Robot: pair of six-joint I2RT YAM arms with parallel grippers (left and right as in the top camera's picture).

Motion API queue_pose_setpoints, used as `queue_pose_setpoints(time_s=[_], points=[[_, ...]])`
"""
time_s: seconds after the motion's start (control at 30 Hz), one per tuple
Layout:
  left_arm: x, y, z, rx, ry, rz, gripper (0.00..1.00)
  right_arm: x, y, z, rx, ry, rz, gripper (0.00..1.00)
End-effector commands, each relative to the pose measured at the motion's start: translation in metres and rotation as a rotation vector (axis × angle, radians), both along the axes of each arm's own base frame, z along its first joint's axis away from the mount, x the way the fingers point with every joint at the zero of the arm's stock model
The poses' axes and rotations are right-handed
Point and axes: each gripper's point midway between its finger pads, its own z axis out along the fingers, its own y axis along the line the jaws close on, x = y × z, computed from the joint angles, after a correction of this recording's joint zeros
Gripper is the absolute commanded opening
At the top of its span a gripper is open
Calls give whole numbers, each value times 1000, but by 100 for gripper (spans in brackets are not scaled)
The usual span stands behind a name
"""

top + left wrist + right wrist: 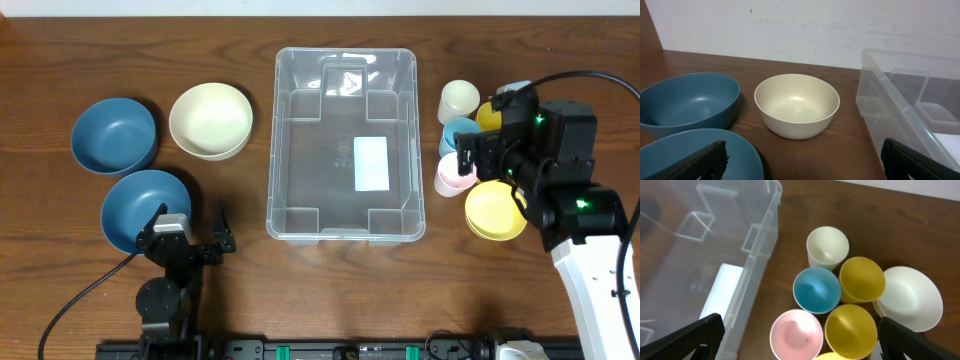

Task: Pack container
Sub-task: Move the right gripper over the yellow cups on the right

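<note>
The clear plastic container (320, 150) stands empty at the table's middle, with a white label (371, 163) on its base. It also shows in the left wrist view (892, 107) and the right wrist view (700, 260). My left gripper (188, 222) is open and empty, low at the front left beside a blue bowl (140, 205); its fingers frame a cream bowl in the left wrist view (805, 165). My right gripper (487, 150) is open and empty above a cluster of cups to the right of the container; in the right wrist view (800, 345) a pink cup (796, 334) lies between its fingers.
A cream bowl (210, 120) and a second blue bowl (114, 135) sit left of the container. On the right are a cream cup (827, 246), a blue cup (816, 290), two yellow cups (862, 279), a white bowl (910, 297) and a yellow bowl (495, 212).
</note>
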Motion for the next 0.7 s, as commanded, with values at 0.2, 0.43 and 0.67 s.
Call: queue_pose_setpoints(time_s=[0.2,0.43,0.67], points=[[0,-3,-17,11,41,-16,98,-22,-46,-15,16,118,-378,80],[0,-3,-17,11,41,-16,98,-43,-46,-33,58,234,-445,66],[0,-3,-17,11,41,-16,98,-56,-39,-63,82,346,-445,60]])
